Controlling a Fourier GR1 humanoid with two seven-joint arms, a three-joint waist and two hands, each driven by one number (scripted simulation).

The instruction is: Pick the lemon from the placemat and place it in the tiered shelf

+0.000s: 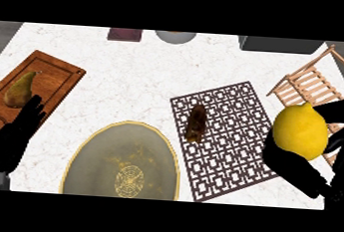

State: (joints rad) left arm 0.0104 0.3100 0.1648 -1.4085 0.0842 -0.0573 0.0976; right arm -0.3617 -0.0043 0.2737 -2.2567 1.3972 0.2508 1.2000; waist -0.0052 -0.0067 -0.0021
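Black fingers of the right hand (312,174) curl round the lemon (300,130), holding it above the tabletop (149,57) at the view's right — between the patterned placemat (229,141) and the wooden tiered shelf (309,86). Its long axis runs roughly up the view, nub toward the shelf. A brown item (196,122) lies on the placemat. Beside it sits a gold-rimmed plate (124,162). At far left a pear (20,90) lies on a wooden cutting board (52,76) — the left hand (11,138) rests open there. White marbled stone tops the surface.
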